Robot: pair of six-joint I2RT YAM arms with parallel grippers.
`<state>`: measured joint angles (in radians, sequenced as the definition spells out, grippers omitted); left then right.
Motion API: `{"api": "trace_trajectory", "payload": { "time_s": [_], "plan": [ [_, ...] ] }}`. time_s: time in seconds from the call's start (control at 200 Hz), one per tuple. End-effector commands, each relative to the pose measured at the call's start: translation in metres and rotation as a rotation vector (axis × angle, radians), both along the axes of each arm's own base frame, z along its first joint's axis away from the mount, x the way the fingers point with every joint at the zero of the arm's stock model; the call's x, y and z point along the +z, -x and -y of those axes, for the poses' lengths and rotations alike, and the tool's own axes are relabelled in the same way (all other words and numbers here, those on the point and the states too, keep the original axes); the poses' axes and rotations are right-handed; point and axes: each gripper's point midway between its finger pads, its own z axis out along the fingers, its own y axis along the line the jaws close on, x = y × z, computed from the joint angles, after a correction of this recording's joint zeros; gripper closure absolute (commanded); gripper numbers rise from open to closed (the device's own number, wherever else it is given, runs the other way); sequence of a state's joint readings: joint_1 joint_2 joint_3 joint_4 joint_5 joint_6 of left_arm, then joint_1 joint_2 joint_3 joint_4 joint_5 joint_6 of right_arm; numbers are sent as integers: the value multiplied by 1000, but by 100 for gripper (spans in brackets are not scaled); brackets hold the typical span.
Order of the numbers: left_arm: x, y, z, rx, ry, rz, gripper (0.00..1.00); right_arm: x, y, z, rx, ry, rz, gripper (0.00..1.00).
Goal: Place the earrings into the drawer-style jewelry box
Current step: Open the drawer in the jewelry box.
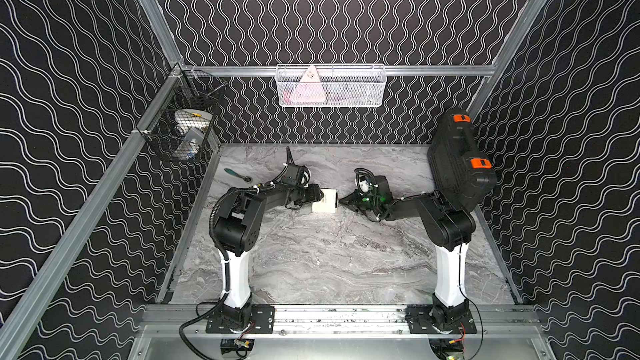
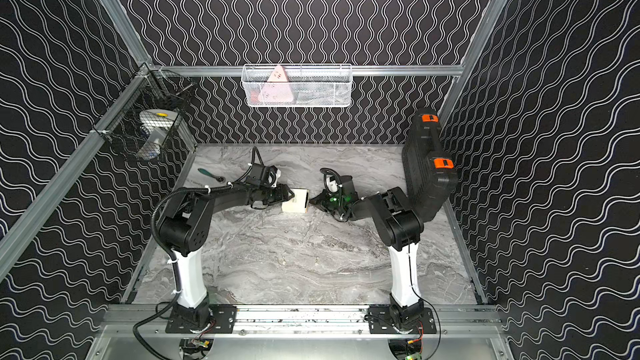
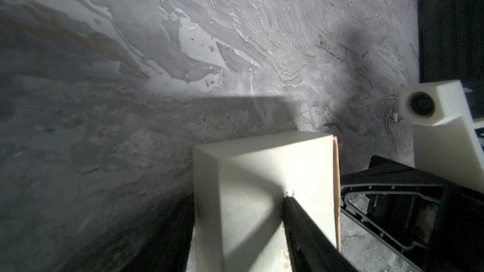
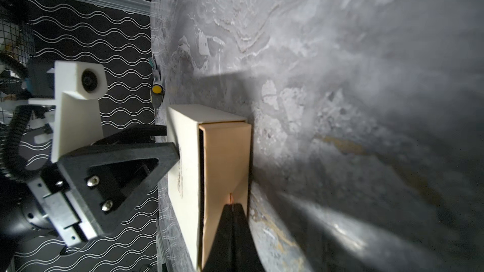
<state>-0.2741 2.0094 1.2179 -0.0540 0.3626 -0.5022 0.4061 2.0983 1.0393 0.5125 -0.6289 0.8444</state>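
The drawer-style jewelry box [image 1: 325, 200] [image 2: 296, 200] lies mid-table between both arms: a cream sleeve [image 4: 183, 153] [image 3: 248, 179] with its tan drawer front [image 4: 225, 158] facing my right arm. My left gripper [image 1: 320, 197] [image 2: 291, 196] [image 3: 235, 205] is part open around the sleeve, and one of its fingers [image 3: 301, 226] rests on the printed face. My right gripper [image 1: 341, 201] [image 2: 310, 200] [image 4: 231, 205] is shut at the drawer front, with a thin orange tab pinched at its tips. Two tiny pale specks [image 2: 284, 262] on the marble nearer the front may be the earrings; they are too small to tell.
A big black case with orange latches [image 1: 457, 164] leans against the right wall. A green-handled tool [image 1: 237, 174] lies at the back left. A white mesh basket [image 1: 330, 86] hangs on the back wall and a black wire basket [image 1: 183, 122] on the left.
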Motion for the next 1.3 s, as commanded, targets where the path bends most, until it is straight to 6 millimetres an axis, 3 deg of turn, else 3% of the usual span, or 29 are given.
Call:
{"api": "trace_trajectory", "payload": {
  "time_s": [0.0,0.255,0.615,0.71,0.726,0.786,1.296],
  "plan": [
    [-38,31,-29,40,-164,-159,40,1,-4,9,-24,28,14,100],
    [-39,31,-27,36,-149,-162,33,-1,-5,29,-53,51,17,100],
    [-41,30,-28,36,-157,-164,33,-9,-8,64,-115,68,-1,100],
    [-41,30,-28,34,-157,-165,33,-12,-7,68,-117,81,-8,100],
    [-41,29,-28,33,-157,-163,33,-1,-9,69,-119,75,16,100],
    [-41,29,-28,33,-157,-160,34,0,-9,71,-125,78,20,100],
    [-38,27,-27,23,-157,-150,34,2,-8,79,-128,101,27,100]
  ]
}}
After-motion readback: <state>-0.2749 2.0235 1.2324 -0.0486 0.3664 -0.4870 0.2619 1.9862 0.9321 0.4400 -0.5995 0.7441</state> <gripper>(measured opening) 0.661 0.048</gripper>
